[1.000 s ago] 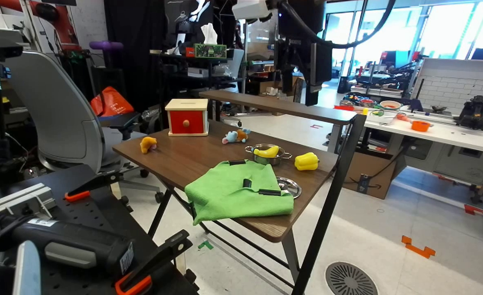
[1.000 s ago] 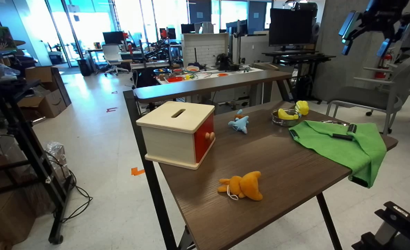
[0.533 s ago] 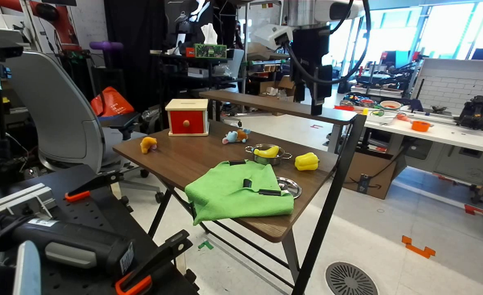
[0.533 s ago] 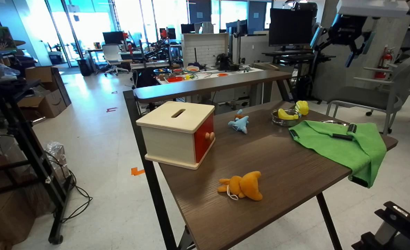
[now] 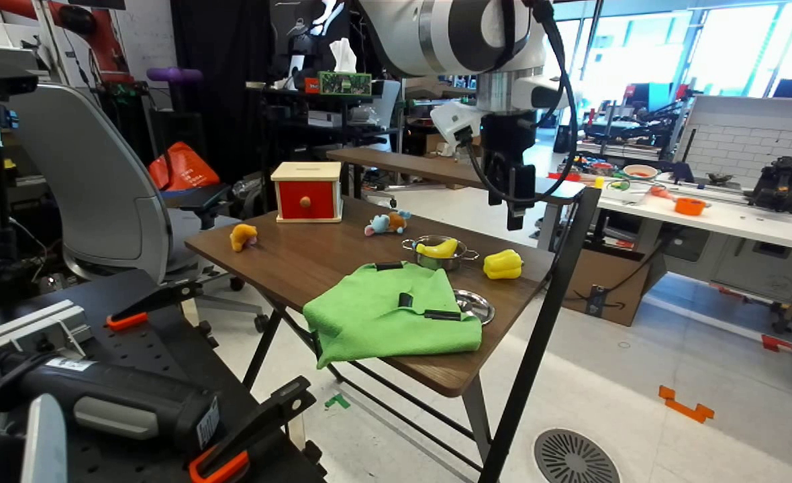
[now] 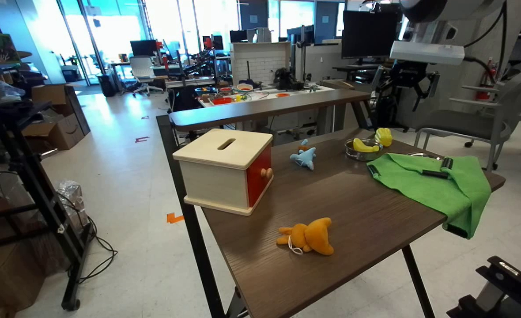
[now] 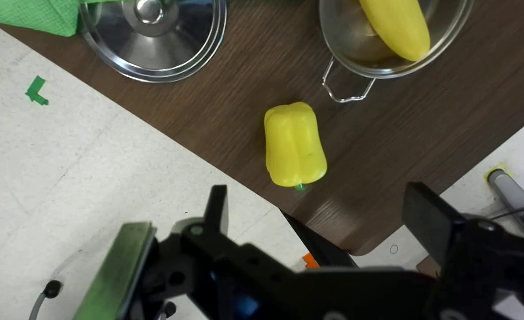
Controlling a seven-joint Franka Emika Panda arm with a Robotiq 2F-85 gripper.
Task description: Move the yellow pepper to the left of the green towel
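Hovering near one yellow pepper (image 7: 294,144): one hand (image 7: 315,198), spread wide. Surface (image 6: 357,207) also carries one green towel (image 5: 376,325), one lid (image 7: 155,55), one pot (image 6: 361,156) holding one banana (image 5: 437,249), one red-fronted box (image 6: 218,181).

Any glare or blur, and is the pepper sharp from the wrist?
Both exterior views: windows largely blown out; in an exterior view: bluish glare on the shelf; wrist view: bright reflections on the lid, pepper crisp, gripper dark and slightly soft.

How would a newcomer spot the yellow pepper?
Find the brown table, then the pot holding a banana. Near that pot, toward a table corner, lies the pepper. Unlike the long, curved banana, it's chunky and lobed, with a green stem.
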